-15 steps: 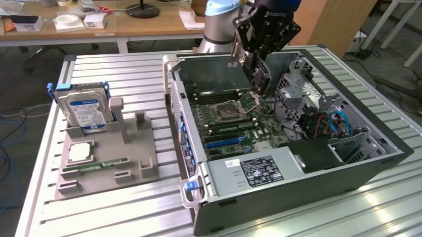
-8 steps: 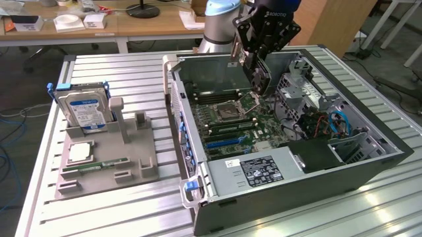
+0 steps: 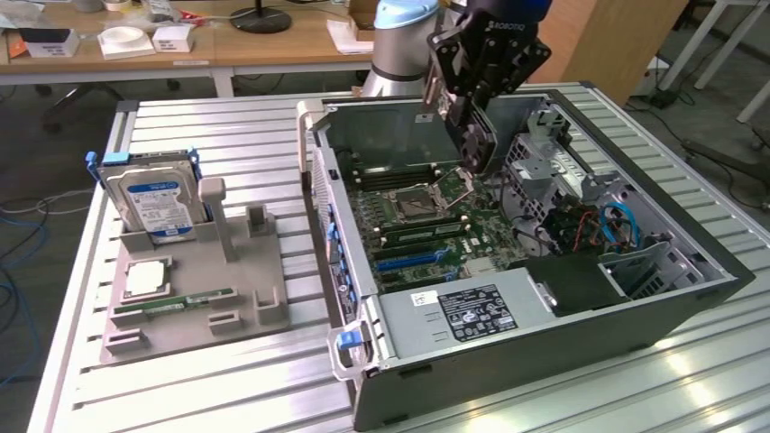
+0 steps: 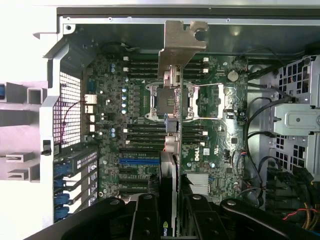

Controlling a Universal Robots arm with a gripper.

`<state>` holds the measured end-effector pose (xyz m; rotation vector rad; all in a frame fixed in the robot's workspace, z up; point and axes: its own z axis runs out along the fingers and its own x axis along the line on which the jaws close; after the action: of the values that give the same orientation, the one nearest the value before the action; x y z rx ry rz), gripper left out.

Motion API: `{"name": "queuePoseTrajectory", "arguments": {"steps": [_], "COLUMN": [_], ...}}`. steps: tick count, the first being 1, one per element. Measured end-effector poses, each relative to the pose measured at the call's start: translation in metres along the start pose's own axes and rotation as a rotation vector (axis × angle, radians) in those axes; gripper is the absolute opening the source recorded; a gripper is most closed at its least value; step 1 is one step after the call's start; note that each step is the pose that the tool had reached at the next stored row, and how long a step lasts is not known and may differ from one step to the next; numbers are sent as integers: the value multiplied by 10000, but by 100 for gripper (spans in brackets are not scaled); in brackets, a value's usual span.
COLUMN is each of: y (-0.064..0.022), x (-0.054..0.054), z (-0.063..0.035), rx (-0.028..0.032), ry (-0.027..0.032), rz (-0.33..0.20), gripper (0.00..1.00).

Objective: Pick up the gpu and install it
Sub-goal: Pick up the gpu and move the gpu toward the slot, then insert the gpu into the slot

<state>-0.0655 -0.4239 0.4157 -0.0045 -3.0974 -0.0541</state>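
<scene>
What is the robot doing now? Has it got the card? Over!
Gripper shut on the gpu, card held on edge. Gpu above the motherboard inside the open case, not yet in a slot. No obstruction seen beneath it.

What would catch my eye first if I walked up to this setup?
The open computer case on the slatted table, its green motherboard laid bare, draws the eye first. Above the board, the robot's black fingers grip the gpu, hanging on edge. At the exterior view's left, a blue-labelled hard drive stands in a grey holder.
</scene>
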Motion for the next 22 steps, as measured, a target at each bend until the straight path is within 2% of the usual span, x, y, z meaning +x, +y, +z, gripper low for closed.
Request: {"name": "queuePoseTrajectory", "arguments": {"steps": [22], "y": [-1], "x": [-24], "z": [4], "rx": [13], "ry": [10], "rz": [-252], "gripper": [26]}}
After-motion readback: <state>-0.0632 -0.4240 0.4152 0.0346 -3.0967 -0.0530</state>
